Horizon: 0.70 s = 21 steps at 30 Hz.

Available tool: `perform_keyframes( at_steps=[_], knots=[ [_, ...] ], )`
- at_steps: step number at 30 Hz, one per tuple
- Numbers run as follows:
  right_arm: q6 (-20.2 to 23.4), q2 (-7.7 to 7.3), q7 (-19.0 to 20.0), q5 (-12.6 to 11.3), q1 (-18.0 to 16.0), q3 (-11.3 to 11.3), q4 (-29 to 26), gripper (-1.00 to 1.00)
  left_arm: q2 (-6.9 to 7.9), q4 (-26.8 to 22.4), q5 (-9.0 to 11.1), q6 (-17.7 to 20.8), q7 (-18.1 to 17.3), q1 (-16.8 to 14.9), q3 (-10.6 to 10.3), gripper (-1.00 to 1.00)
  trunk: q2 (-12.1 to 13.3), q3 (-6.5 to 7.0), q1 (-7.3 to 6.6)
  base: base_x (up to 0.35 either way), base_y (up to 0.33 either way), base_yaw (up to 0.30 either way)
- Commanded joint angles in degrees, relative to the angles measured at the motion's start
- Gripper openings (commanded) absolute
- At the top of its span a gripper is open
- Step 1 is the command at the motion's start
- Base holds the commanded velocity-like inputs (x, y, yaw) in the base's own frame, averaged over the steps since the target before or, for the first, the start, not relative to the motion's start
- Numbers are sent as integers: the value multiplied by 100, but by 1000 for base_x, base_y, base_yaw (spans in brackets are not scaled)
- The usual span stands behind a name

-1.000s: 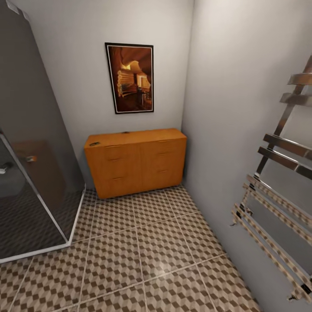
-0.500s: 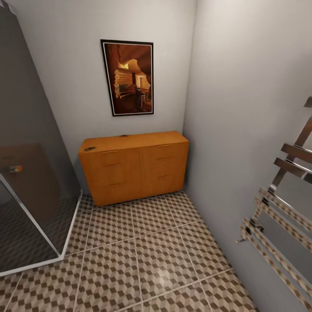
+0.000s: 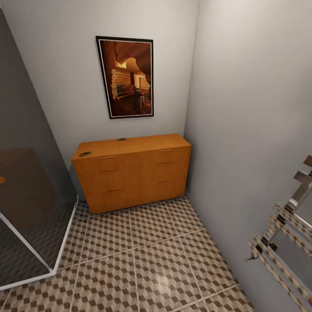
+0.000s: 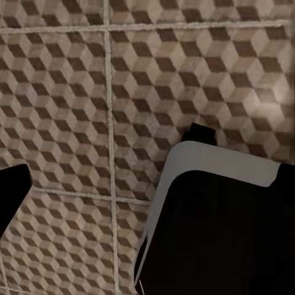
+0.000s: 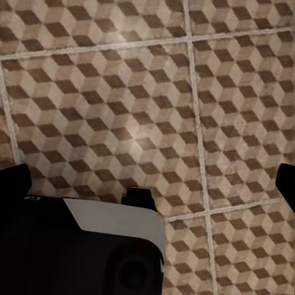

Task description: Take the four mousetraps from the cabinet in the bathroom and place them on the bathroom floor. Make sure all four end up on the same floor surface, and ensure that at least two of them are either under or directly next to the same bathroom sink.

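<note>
A low orange-brown wooden cabinet [image 3: 132, 173] with bar-handled drawers stands against the far wall in a corner, on the bathroom floor [image 3: 147, 260] of cube-patterned tiles. 2 small dark items lie on its top, one at the left front corner [image 3: 84, 154] and one near the back edge [image 3: 121, 139]; they are too small to identify. A framed brown picture [image 3: 125, 78] hangs above. A glass shower screen [image 3: 26, 195] stands at left, a chrome towel rail [image 3: 286, 242] at right. Both wrist views look down on floor tiles past dark robot parts; whether the fingers are wide or narrow cannot be told.
</note>
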Motion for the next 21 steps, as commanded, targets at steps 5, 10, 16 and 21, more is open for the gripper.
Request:
perform_keyframes(
  at_steps=[5, 10, 16, 21],
  knots=[
    [-29, 7, -11, -60, -5, 49, 13, 100, -1, 6, 41, 8, 8, -6, -49, 100, -5, -7, 4, 301, 0, 0],
    [-29, 8, -11, -60, -8, 51, 13, 100, -1, 7, 41, 7, 8, -6, -49, 100, -5, -7, 4, 300, 0, 0],
    [-29, 5, -11, -60, -5, 50, 13, 100, -1, 7, 41, 7, 8, -6, -49, 100, -5, -7, 4, 263, 0, 0],
    [-29, 6, -11, -60, -6, 49, 13, 100, 5, 7, 46, 7, 8, -6, -49, 100, -5, -7, 4, 131, 0, 0]
  ],
)
